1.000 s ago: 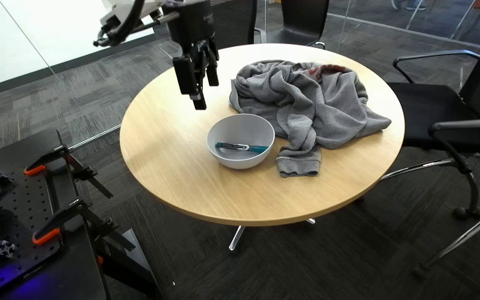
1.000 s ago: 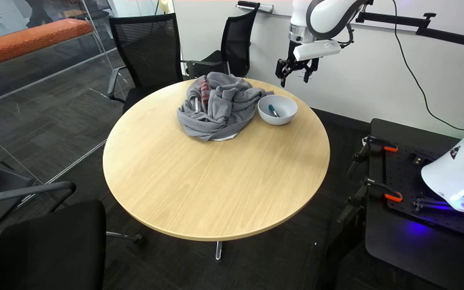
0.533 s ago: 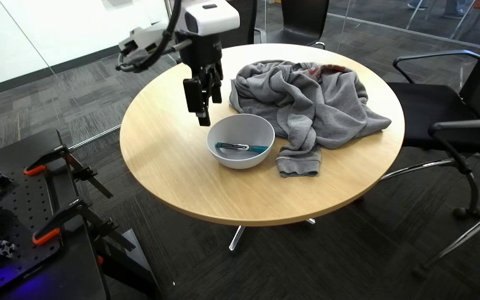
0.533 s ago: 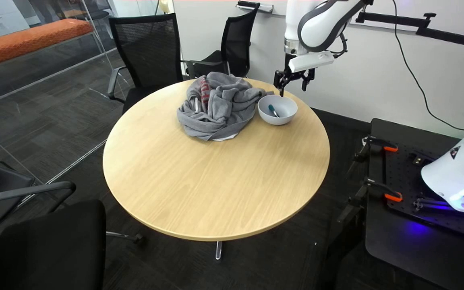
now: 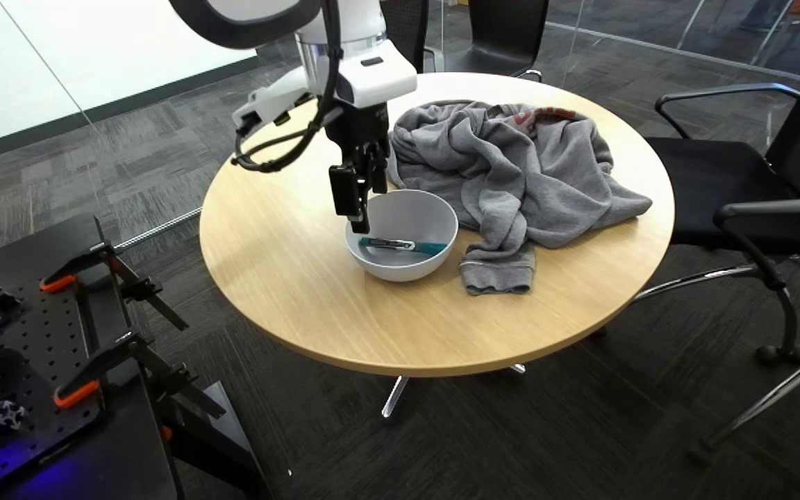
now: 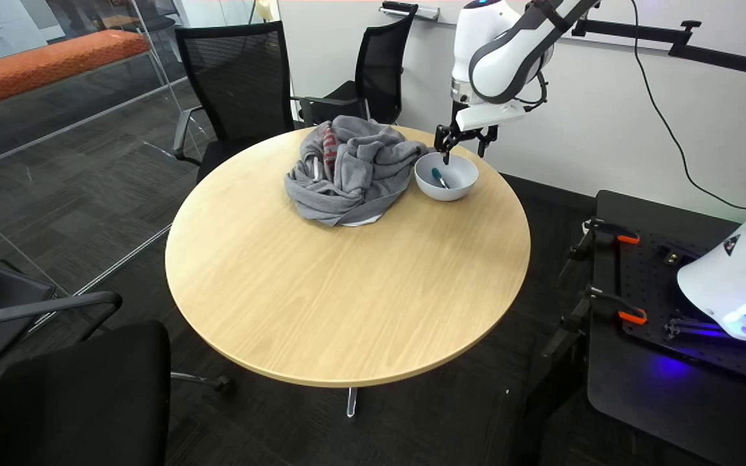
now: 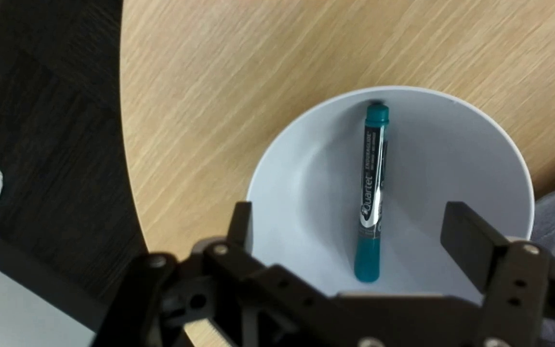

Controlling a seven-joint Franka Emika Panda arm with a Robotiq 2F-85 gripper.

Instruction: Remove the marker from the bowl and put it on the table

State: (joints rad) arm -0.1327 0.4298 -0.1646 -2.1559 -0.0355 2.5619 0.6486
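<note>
The marker (image 5: 403, 245) is teal with a black and silver label and lies inside the white bowl (image 5: 403, 273). The marker (image 7: 374, 173) shows whole in the wrist view, resting along the bowl (image 7: 316, 212). It also shows in the other camera's exterior view (image 6: 438, 176). The bowl stands upright on the round wooden table (image 5: 289, 278). My gripper (image 5: 370, 210) is open and empty, pointing down above the bowl's back rim. In the wrist view its fingers (image 7: 350, 217) sit wide apart on either side of the marker's lower end, without touching it.
A crumpled grey sweatshirt (image 5: 511, 167) lies on the table close beside the bowl; it also shows in an exterior view (image 6: 353, 181). Black chairs (image 5: 740, 180) stand around the table. A black stand with orange-tipped clamps (image 6: 664, 369) carries the robot base.
My open gripper has come down and across toward the bowl and is now over its back part. The marker, bowl and sweatshirt have not moved.
</note>
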